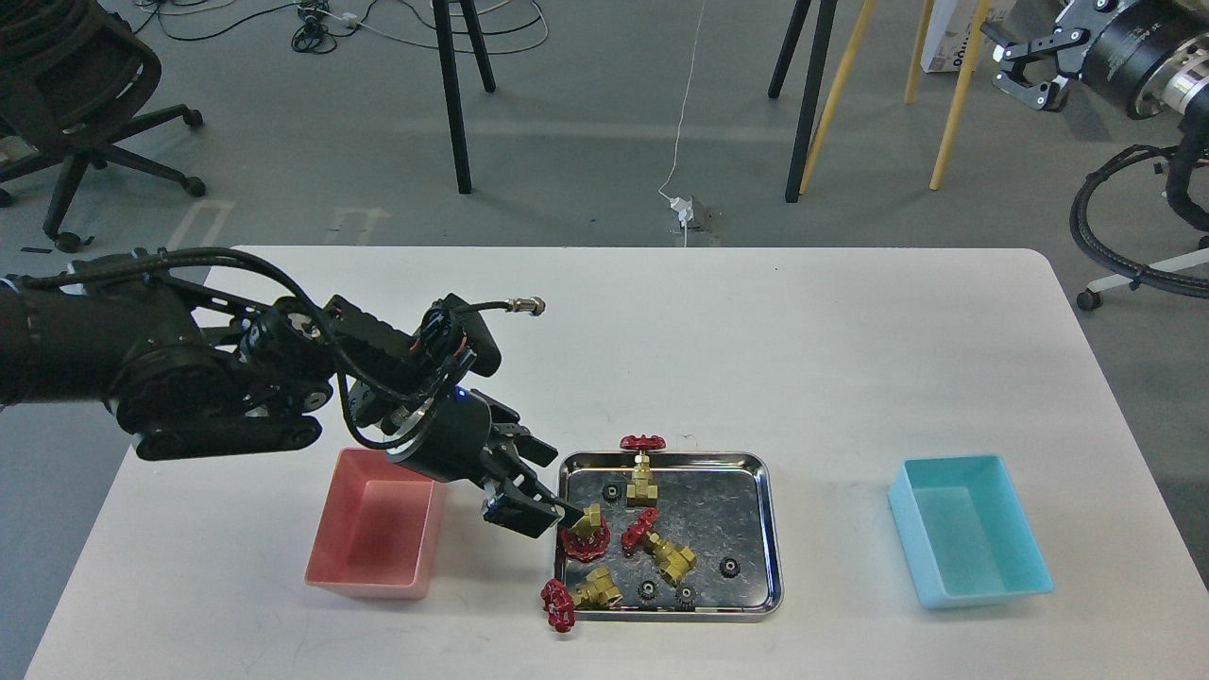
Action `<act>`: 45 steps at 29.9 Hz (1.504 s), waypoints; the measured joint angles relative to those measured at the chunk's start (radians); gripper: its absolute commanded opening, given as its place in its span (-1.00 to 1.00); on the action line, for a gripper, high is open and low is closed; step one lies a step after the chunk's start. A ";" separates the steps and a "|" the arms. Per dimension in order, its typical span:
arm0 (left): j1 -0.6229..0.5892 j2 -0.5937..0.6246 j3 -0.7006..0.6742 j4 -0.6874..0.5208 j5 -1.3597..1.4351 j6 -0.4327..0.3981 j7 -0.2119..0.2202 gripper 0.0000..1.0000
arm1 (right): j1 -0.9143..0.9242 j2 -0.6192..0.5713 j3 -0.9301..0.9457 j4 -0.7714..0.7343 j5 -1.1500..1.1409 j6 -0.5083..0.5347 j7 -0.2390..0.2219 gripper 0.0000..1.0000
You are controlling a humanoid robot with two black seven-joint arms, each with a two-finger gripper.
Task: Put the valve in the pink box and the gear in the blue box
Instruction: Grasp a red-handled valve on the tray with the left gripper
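On the matte white surface (604, 331), a shiny steel tray (767, 529) holds brass valves and tiny toothed black gears. The left hand (557, 505), fingers parted, is still above and short of the valve (587, 529) at the tray's left edge, holding nothing. Smooth pink box (378, 534) sits left, blue box (968, 529) right.

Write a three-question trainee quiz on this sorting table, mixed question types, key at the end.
1. True or false: the pink box already holds a valve.
2. Multiple choice: the left claw is nearest which thing? A) the blue box B) the valve at the tray's left edge C) the upright valve on the tray's far rim
3. Fill in: the valve with its red wheel hanging over the steel tray's near-left corner lies partly ____ the tray.

Key: 1 false, both boxes are empty. 2 B. 3 outside. The right claw is raised far off to the right, away from the table.
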 measured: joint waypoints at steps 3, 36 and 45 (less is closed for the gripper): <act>0.040 -0.023 -0.001 0.028 0.016 0.013 0.000 0.69 | 0.002 0.000 0.000 0.001 0.000 0.000 0.000 0.99; 0.210 -0.146 -0.063 0.211 0.086 0.080 0.000 0.17 | -0.024 -0.009 -0.009 0.012 0.001 0.000 0.000 0.99; 0.211 -0.151 -0.061 0.217 0.087 0.098 0.000 -0.56 | -0.025 -0.015 -0.006 0.012 0.001 0.000 0.000 0.99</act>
